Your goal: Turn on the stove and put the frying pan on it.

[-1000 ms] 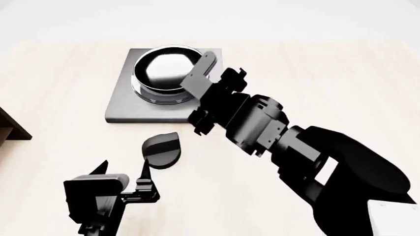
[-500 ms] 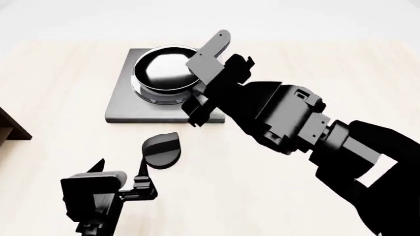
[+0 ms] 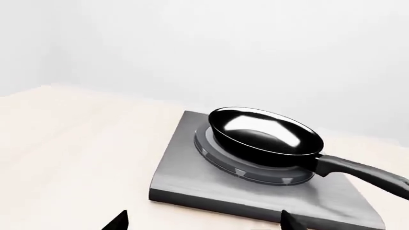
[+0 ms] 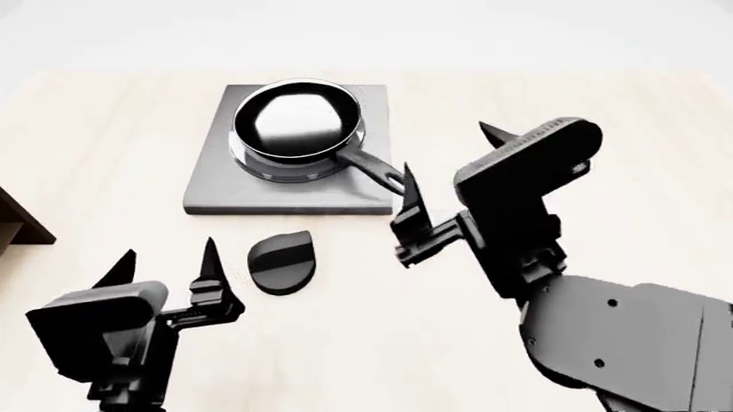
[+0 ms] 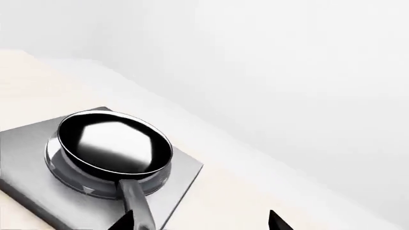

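The frying pan (image 4: pixel 295 120) sits on the round burner of the grey stove (image 4: pixel 218 184), its black handle (image 4: pixel 372 166) pointing toward my right arm. A small black rounded knob (image 4: pixel 281 262) lies on the table just in front of the slab. My right gripper (image 4: pixel 452 167) is open and empty, raised beside and behind the handle's end, apart from it. My left gripper (image 4: pixel 164 262) is open and empty, near the front, left of the knob. In the left wrist view the pan (image 3: pixel 265 132) rests on the stove (image 3: pixel 255 203). In the right wrist view the pan (image 5: pixel 115 146) sits on the stove (image 5: pixel 184 167).
A dark brown wooden shelf (image 4: pixel 17 219) sticks in at the left edge. The pale wooden table (image 4: pixel 572 94) stretches around the stove, with a white wall behind it.
My right gripper has let go of the pan handle, opened and drawn back to the right. The pan now rests on the burner. My left gripper has shifted a little left.
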Available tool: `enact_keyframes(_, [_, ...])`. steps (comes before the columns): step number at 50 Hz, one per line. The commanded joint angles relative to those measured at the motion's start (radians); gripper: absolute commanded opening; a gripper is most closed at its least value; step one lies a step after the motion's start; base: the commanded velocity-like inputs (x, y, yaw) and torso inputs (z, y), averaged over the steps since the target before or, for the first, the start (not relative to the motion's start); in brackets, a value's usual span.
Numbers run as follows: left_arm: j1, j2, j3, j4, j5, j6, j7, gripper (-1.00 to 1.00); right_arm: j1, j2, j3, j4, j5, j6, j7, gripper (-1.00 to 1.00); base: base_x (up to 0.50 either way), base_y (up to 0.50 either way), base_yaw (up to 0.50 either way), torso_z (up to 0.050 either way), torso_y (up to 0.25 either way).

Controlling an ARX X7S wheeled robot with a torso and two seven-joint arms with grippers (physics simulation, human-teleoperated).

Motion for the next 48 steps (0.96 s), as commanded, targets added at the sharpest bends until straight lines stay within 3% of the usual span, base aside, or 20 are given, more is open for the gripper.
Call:
enact_keyframes(1, [0.033, -0.005, -0.036, 0.099, -0.023, 0.070, 0.011, 1.00, -0.327, 0.290, 0.035, -0.258, -0.242, -0.366, 0.271, 1.00, 0.00, 0.00, 0.00, 0.000, 0.000])
enact_keyframes(7, [0.050, 0.003, -0.050, 0.136, 0.008, 0.125, 0.010, 1.00, -0.486, 0.415, 0.002, -0.309, -0.445, -0.543, 0.402, 1.00, 0.00, 0.00, 0.00, 0.000, 0.000])
enact_keyframes(14, [0.065, 0.017, -0.040, 0.157, 0.049, 0.172, 0.011, 1.00, -0.616, 0.466, -0.034, -0.254, -0.594, -0.706, 0.529, 1.00, 0.00, 0.00, 0.00, 0.000, 0.000])
enact_keyframes(20, [0.091, 0.071, -0.071, 0.176, 0.113, 0.342, 0.019, 1.00, -0.705, 0.543, 0.000, -0.255, -0.823, -0.872, 0.784, 1.00, 0.00, 0.00, 0.00, 0.000, 0.000])
enact_keyframes(21, [0.093, 0.081, -0.079, 0.176, 0.114, 0.362, 0.016, 1.00, -0.746, 0.545, 0.048, -0.256, -0.833, -0.882, 0.792, 1.00, 0.00, 0.00, 0.00, 0.000, 0.000])
enact_keyframes(25, [0.097, 0.135, -0.143, 0.169, 0.062, 0.483, 0.003, 1.00, -1.225, 0.480, 0.588, -0.275, -0.951, -0.866, 0.793, 1.00, 0.00, 0.00, 0.00, 0.000, 0.000])
enact_keyframes(28, [0.098, 0.161, -0.166, 0.167, 0.079, 0.543, -0.002, 1.00, -1.458, 0.415, 0.851, -0.296, -1.037, -0.888, 0.789, 1.00, 0.00, 0.00, 0.00, 0.000, 0.000])
enact_keyframes(38, [0.112, 0.199, -0.201, 0.172, 0.113, 0.657, -0.007, 1.00, -1.678, 0.314, 1.107, -0.313, -1.118, -0.953, 0.778, 1.00, 0.00, 0.00, 0.00, 0.000, 0.000])
enact_keyframes(48, [0.113, 0.212, -0.204, 0.145, 0.121, 0.703, -0.006, 1.00, -1.713, 0.238, 1.170, -0.298, -1.129, -0.983, 0.738, 1.00, 0.00, 0.00, 0.00, 0.000, 0.000])
